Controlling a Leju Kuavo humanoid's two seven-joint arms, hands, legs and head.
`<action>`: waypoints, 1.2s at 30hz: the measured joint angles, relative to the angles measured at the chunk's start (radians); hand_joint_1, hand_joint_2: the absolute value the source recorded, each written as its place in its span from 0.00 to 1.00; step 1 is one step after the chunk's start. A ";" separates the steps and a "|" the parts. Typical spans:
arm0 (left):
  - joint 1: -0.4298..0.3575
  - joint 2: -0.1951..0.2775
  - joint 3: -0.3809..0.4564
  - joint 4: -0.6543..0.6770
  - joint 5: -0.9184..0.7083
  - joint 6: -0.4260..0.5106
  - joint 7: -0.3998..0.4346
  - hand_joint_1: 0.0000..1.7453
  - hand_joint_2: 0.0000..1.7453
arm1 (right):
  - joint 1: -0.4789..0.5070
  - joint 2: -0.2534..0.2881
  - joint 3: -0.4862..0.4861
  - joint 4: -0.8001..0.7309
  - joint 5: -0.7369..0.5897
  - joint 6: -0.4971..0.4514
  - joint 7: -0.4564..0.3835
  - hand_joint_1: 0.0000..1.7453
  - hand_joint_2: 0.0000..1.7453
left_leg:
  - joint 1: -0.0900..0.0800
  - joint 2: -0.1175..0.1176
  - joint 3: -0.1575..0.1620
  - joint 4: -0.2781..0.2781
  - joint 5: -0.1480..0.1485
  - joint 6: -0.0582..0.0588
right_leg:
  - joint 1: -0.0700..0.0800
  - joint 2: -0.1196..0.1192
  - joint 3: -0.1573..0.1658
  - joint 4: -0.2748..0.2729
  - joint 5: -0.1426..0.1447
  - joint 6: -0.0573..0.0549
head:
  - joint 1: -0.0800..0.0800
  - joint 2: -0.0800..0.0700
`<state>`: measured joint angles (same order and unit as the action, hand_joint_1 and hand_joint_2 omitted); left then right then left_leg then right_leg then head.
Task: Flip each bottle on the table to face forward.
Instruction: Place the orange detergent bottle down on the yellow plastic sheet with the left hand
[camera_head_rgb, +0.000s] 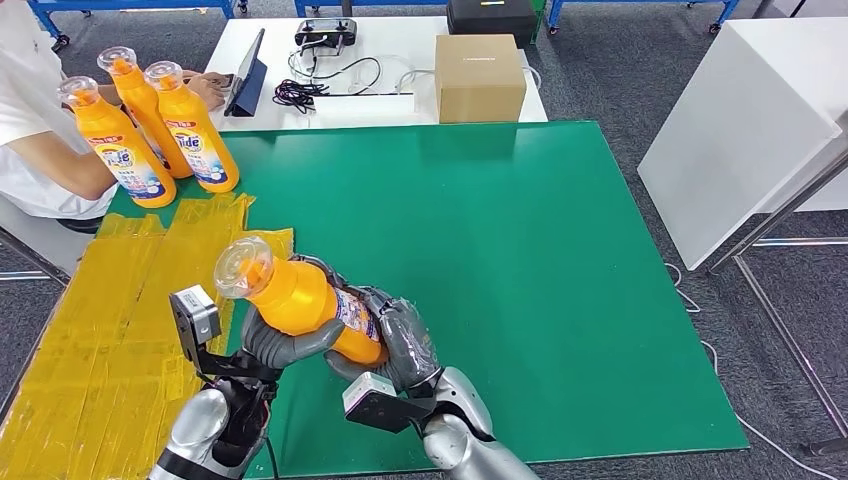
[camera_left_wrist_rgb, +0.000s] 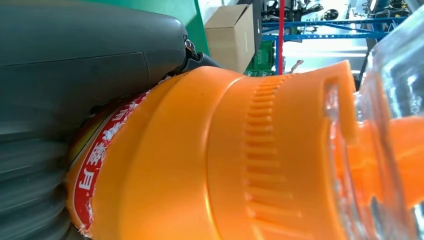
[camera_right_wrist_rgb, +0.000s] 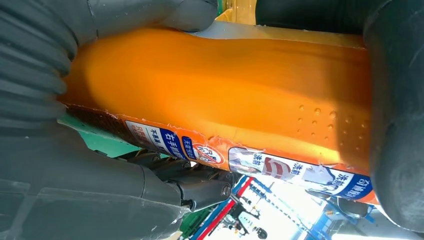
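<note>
**Me:** Bottle (camera_head_rgb: 300, 300) first. It sits low and left of centre in the head view, lifted off the counter (camera_head_rgb: 500, 250) and tilted, its clear cap toward the upper left. My left robot hand (camera_head_rgb: 262, 345) wraps it from underneath near the shoulder; my right robot hand (camera_head_rgb: 395, 340) is curled around the base end. Both are clamped on it together.

**Operator:** What worries you?

**Me:** The two-handed hold. If one robot hand lets go before the other has the weight, I judge the bottle could roll out and drop onto the green mat. The plastic looks smooth, and the right wrist view shows the label edge lifting, so fingers could slide or catch there. Turning it too far would also leave the label facing the wrong way again.

**Operator:** And what's beyond it?

**Me:** Yellow tape (camera_head_rgb: 110, 330) covers the counter's left strip, just beside the bottle. Further up, at the upper left of the frame, three bottles (camera_head_rgb: 150, 130) stand upright in a tight cluster with labels showing, and I could knock them when setting this one down close by. A person (camera_head_rgb: 40, 120) sits right behind them.

**Operator:** The room?

**Me:** Past the green mat, a white table with a cardboard box (camera_head_rgb: 480, 78), a tablet (camera_head_rgb: 247, 75) and cables (camera_head_rgb: 330, 80) along the top of the frame; a white counter (camera_head_rgb: 740, 130) at the right; grey floor around.
</note>
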<state>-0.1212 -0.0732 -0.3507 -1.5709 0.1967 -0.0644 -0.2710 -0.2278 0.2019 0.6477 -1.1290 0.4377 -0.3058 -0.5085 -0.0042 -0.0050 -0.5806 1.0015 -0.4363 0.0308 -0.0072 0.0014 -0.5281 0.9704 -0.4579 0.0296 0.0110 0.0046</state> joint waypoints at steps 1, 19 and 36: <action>0.000 0.000 0.000 0.000 0.000 0.002 0.000 1.00 1.00 | 0.000 0.000 0.000 0.000 -0.001 0.000 0.000 1.00 1.00 | 0.000 0.000 0.000 0.000 0.000 0.000 | 0.000 0.000 0.000 0.000 0.000 0.000 | 0.000 0.000; 0.044 0.010 0.089 -0.043 -0.461 0.298 -0.045 1.00 1.00 | 0.234 -0.083 -0.090 -0.447 -0.181 0.223 0.074 0.00 1.00 | 0.000 -0.002 -0.002 0.000 -0.001 0.000 | 0.000 -0.002 -0.002 0.000 0.000 0.000 | 0.000 0.000; -0.146 0.188 0.126 0.262 -1.659 0.216 0.351 1.00 1.00 | 0.360 -0.117 -0.343 -0.774 -0.255 0.344 0.011 0.00 1.00 | 0.000 -0.002 -0.001 0.000 0.001 -0.001 | 0.000 -0.002 -0.001 0.000 0.000 0.000 | 0.000 0.000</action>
<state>-0.2671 0.1150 -0.2249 -1.3092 -1.4618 0.1515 0.0799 0.1320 0.0844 0.3042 -1.9026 0.1822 0.0385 -0.4974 -0.0038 -0.0074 -0.5817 1.0015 -0.4349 0.0299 -0.0071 -0.0009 -0.5287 0.9704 -0.4579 0.0294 0.0111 0.0046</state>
